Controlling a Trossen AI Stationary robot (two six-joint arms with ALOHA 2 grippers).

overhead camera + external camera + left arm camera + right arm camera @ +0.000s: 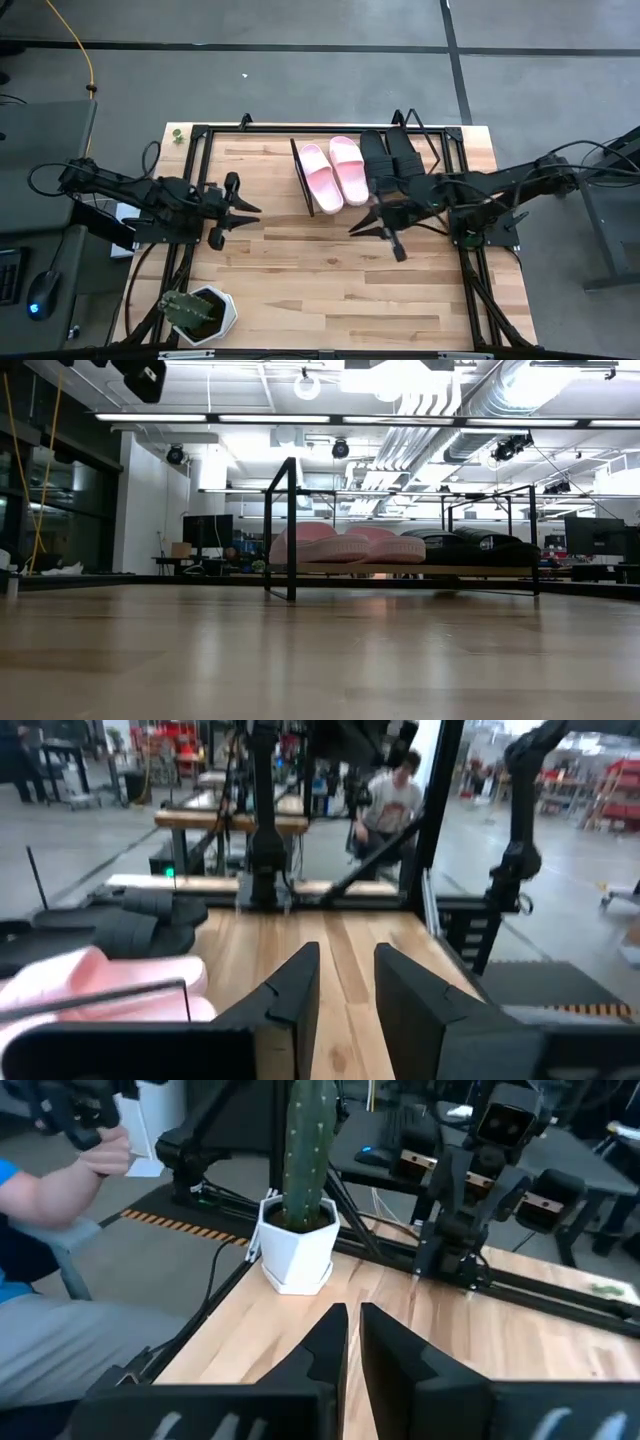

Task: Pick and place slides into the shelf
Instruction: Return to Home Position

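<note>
All the slides lie side by side on the shelf point(303, 182) at the table's far middle, two pale pink ones point(335, 172) to the left and two black ones point(385, 152) to the right. The low view shows the pink pair point(345, 547) and the black pair point(475, 545) on the black wire frame point(290, 530). My left gripper point(248, 214) hovers mostly shut left of the shelf, and its wrist view shows a pink slide point(90, 985) and the black ones point(130, 925). My right gripper point(355, 229) is shut, just near of the shelf; its arm crosses over the black slides.
A cactus in a white hexagonal pot point(200, 312) stands at the table's near left corner, also in the right wrist view point(295, 1230). Bare wood lies between the arms and toward the near edge. A seated person point(40, 1280) is beside the table; another person point(390, 800) is beyond it.
</note>
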